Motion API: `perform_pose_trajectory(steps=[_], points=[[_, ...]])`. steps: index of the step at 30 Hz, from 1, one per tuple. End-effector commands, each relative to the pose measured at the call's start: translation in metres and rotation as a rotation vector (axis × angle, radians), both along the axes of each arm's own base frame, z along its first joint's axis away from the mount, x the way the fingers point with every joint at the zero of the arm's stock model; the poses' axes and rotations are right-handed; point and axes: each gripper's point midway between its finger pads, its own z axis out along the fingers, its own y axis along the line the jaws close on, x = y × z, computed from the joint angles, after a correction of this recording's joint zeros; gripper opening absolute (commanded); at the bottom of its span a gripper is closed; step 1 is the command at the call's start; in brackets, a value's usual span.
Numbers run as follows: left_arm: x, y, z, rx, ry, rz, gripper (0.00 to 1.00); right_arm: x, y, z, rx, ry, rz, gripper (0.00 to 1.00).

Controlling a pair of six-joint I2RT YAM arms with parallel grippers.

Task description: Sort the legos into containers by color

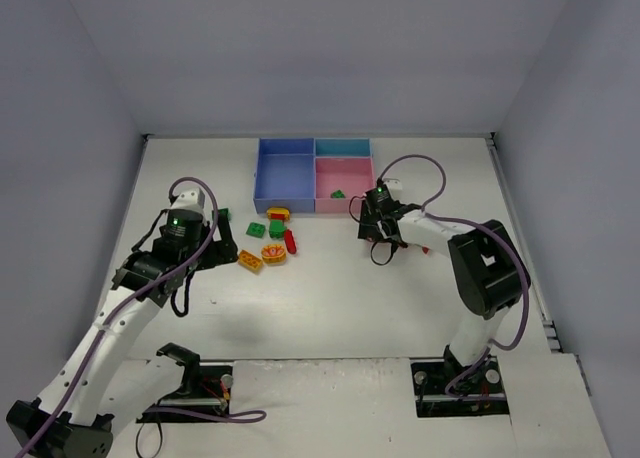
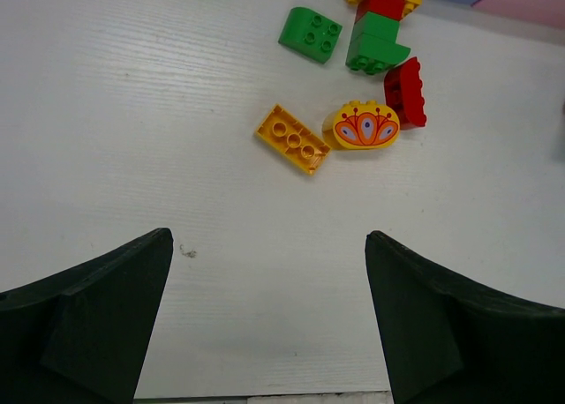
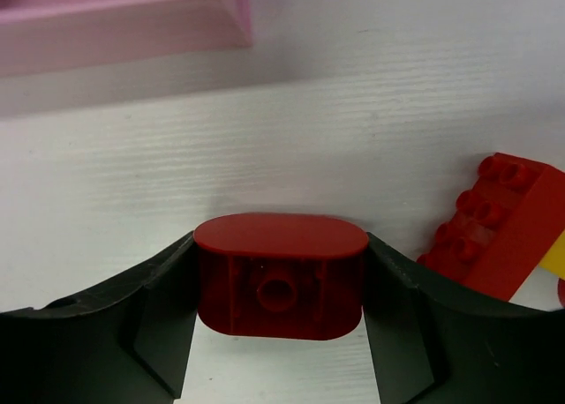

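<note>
My right gripper point(image 3: 281, 333) is shut on a red rounded lego point(image 3: 281, 276) and holds it just above the table, near the pink container's wall point(image 3: 124, 20). In the top view this gripper point(image 1: 372, 226) is just below the pink container point(image 1: 358, 183), which holds one green lego point(image 1: 339, 193). My left gripper point(image 2: 267, 236) is open and empty, short of the loose legos: an orange flat brick point(image 2: 293, 139), a yellow decorated brick point(image 2: 364, 126), a red one point(image 2: 406, 91), a green one point(image 2: 311, 33) and a green-red-yellow stack point(image 2: 378, 25).
The blue container point(image 1: 285, 173) and the teal one point(image 1: 342, 148) join the pink one at the back. Another red brick point(image 3: 499, 223) lies right of my right gripper. A green brick point(image 1: 223, 215) lies by my left wrist. Grey walls enclose the table.
</note>
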Motion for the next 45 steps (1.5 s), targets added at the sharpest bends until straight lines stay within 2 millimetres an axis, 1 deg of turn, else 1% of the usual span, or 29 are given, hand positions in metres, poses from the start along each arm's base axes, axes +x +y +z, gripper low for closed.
perform_pose_trajectory(steps=[1,3,5,8,9,10,11,12,13,14,15,19,20,21,23,24,26,29,32,35,36,37,39,40,41,42,43,44,45], points=[[0.001,0.003,0.004,0.017,-0.020,0.000,0.83,0.016,0.030,0.049,-0.001,-0.157,0.077,0.18],[0.001,0.003,0.004,0.016,-0.019,0.003,0.83,0.020,0.045,0.077,-0.028,-0.238,0.150,0.08],[0.002,0.003,0.003,0.018,-0.017,0.004,0.83,0.028,0.077,0.107,0.031,-0.319,0.246,0.05],[0.002,0.003,0.001,0.022,-0.014,0.008,0.83,0.046,0.109,0.151,0.129,-0.439,0.345,0.05],[0.002,0.004,0.001,0.022,-0.014,0.008,0.83,0.051,0.117,0.155,0.142,-0.454,0.370,0.07],[0.001,0.004,0.000,0.022,-0.011,0.009,0.83,0.063,0.128,0.178,0.159,-0.509,0.400,0.08],[-0.001,0.004,-0.001,0.022,-0.006,0.009,0.83,0.070,0.137,0.186,0.170,-0.530,0.424,0.10],[-0.001,0.005,-0.001,0.021,-0.006,0.011,0.83,0.077,0.150,0.176,0.178,-0.512,0.467,0.13],[-0.003,0.005,-0.003,0.020,0.004,0.015,0.83,0.082,0.160,0.179,0.187,-0.521,0.507,0.14],[-0.004,0.005,-0.003,0.015,0.003,0.019,0.83,0.095,0.171,0.198,0.205,-0.565,0.522,0.14],[-0.006,0.006,-0.004,0.013,0.008,0.023,0.83,0.104,0.181,0.180,0.198,-0.540,0.543,0.15],[-0.008,0.007,-0.005,0.001,0.008,0.042,0.83,0.133,0.214,0.178,0.228,-0.564,0.614,0.22],[-0.008,0.007,-0.004,0.001,0.006,0.045,0.83,0.139,0.220,0.162,0.224,-0.546,0.621,0.26],[-0.009,0.008,-0.005,0.000,0.009,0.052,0.83,0.147,0.228,0.174,0.237,-0.578,0.629,0.30],[-0.008,0.009,-0.005,0.002,0.010,0.065,0.83,0.152,0.236,0.173,0.254,-0.583,0.655,0.42],[-0.006,0.009,-0.005,-0.006,0.007,0.074,0.83,0.157,0.242,0.170,0.256,-0.586,0.666,0.54],[-0.004,0.008,-0.006,-0.011,0.010,0.082,0.83,0.161,0.245,0.164,0.258,-0.582,0.668,0.70],[0.003,0.003,-0.004,-0.030,0.000,0.078,0.83,0.166,0.246,0.171,0.254,-0.604,0.670,0.85],[0.016,0.001,-0.001,-0.016,-0.019,0.077,0.83,0.165,0.245,0.189,0.243,-0.640,0.682,0.95],[0.032,-0.001,0.004,0.005,-0.035,0.062,0.83,0.161,0.234,0.212,0.217,-0.673,0.679,0.96],[0.039,-0.003,0.008,0.011,-0.052,0.052,0.83,0.161,0.227,0.219,0.202,-0.681,0.656,0.96],[0.045,0.001,0.001,0.020,-0.027,0.071,0.83,0.159,0.220,0.221,0.194,-0.675,0.644,0.96],[0.065,0.004,0.010,0.016,-0.063,0.073,0.83,0.147,0.194,0.230,0.184,-0.666,0.603,0.96],[0.074,0.007,0.001,0.022,-0.032,0.088,0.83,0.142,0.184,0.230,0.187,-0.657,0.583,0.96],[0.084,0.020,0.001,0.020,-0.027,0.132,0.83,0.131,0.163,0.230,0.203,-0.633,0.537,0.95],[0.096,0.022,0.007,0.009,-0.046,0.144,0.83,0.124,0.152,0.229,0.212,-0.620,0.513,0.95],[0.107,0.026,-0.005,0.026,-0.010,0.154,0.83,0.118,0.143,0.226,0.220,-0.604,0.490,0.95],[0.116,0.031,-0.007,0.037,-0.008,0.171,0.83,0.106,0.132,0.244,0.242,-0.626,0.465,0.95],[0.125,0.034,-0.009,0.060,-0.004,0.177,0.83,0.095,0.119,0.223,0.223,-0.581,0.448,0.94]])
